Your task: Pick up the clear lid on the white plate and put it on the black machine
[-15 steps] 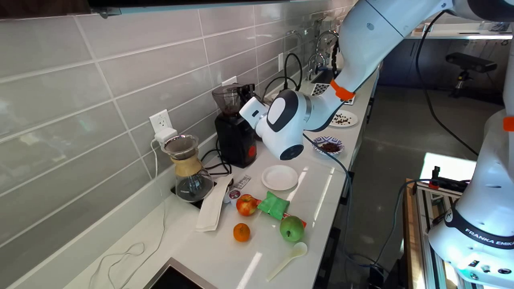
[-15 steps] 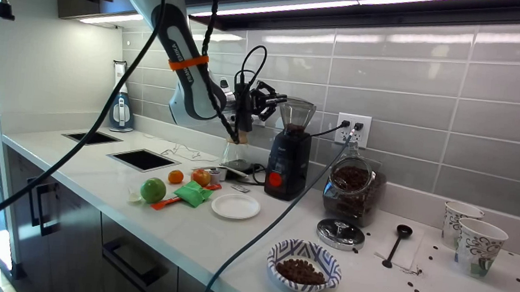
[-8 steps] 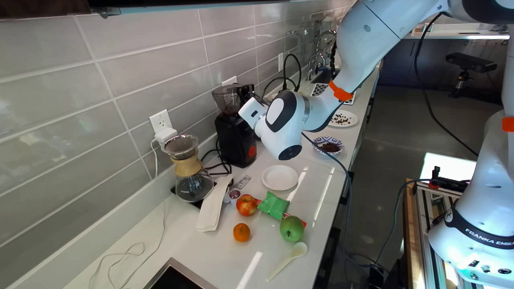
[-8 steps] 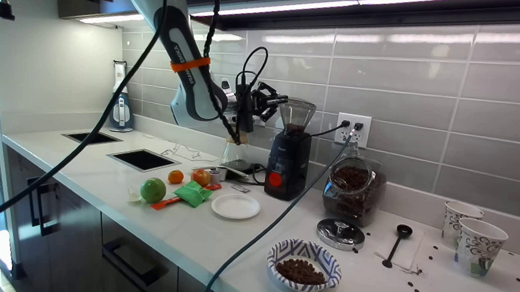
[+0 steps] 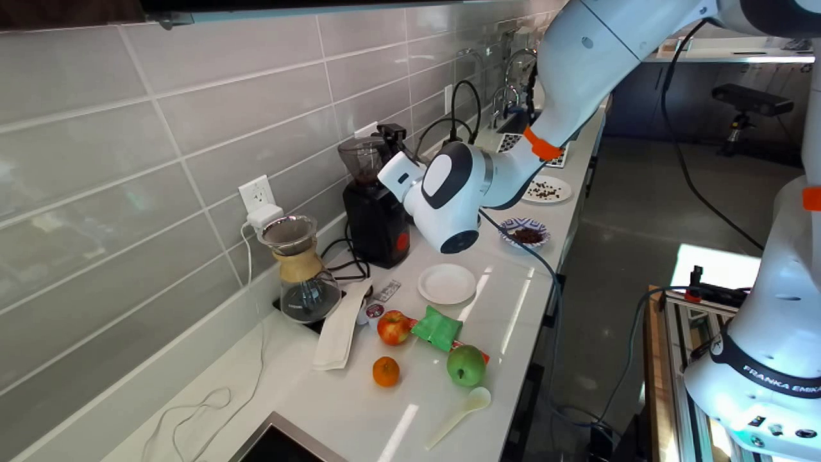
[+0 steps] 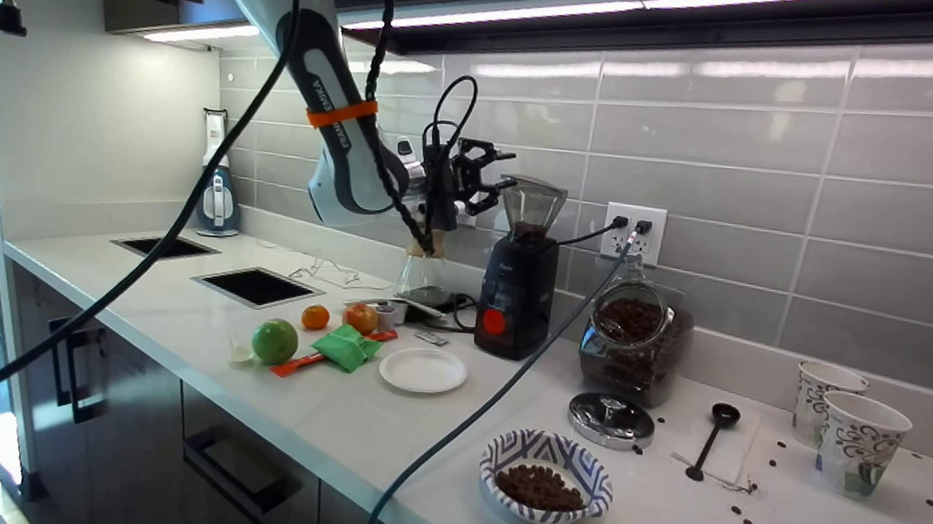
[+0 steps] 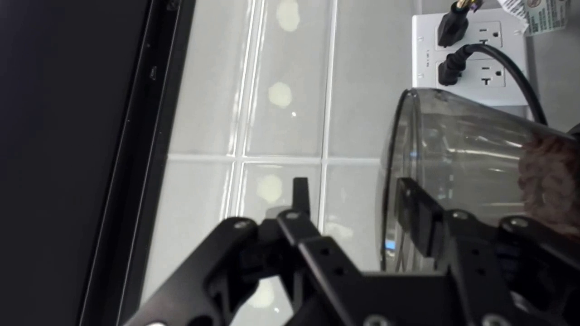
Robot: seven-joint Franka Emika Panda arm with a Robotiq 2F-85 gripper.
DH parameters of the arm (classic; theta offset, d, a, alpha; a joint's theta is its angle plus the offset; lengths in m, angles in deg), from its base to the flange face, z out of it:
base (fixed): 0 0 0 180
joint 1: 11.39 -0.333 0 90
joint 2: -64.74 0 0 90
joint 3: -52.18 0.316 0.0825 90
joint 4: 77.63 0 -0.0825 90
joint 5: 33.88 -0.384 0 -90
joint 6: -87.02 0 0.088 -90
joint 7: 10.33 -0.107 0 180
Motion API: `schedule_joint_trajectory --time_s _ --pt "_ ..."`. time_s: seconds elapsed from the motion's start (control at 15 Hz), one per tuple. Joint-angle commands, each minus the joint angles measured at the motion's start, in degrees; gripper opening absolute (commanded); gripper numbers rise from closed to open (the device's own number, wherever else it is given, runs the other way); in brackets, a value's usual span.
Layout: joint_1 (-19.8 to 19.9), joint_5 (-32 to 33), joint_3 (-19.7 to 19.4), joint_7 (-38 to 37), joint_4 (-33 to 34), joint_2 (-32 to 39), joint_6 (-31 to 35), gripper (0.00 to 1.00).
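Observation:
The black machine (image 6: 516,299) stands against the tiled wall, and it also shows in an exterior view (image 5: 375,224). Its smoky upper container fills the right of the wrist view (image 7: 471,158). My gripper (image 6: 514,171) is open at the container's upper rim. In the wrist view the gripper (image 7: 353,185) has one finger beside the container's top and one above it, with nothing held between them. The white plate (image 6: 423,371) is bare in both exterior views (image 5: 447,283). The clear lid cannot be made out for certain; a clear band lies along the container's rim.
A glass jar of beans (image 6: 635,342), a metal lid (image 6: 610,420) and a patterned bowl (image 6: 545,476) are near the machine. Fruit and a green packet (image 5: 437,328) lie beyond the plate. A glass coffee maker (image 5: 301,273) stands by the wall. A dark cabinet edge (image 7: 149,136) is above.
My gripper's fingers have parted; they were close together at the container's rim before. The hand has risen slightly. The plate and the machine have not moved.

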Motion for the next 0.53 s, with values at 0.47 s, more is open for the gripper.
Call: schedule_joint_trajectory --time_s 0.47 --pt "0.0 -0.9 0.7 2.2 0.0 -1.0 1.0 1.0"
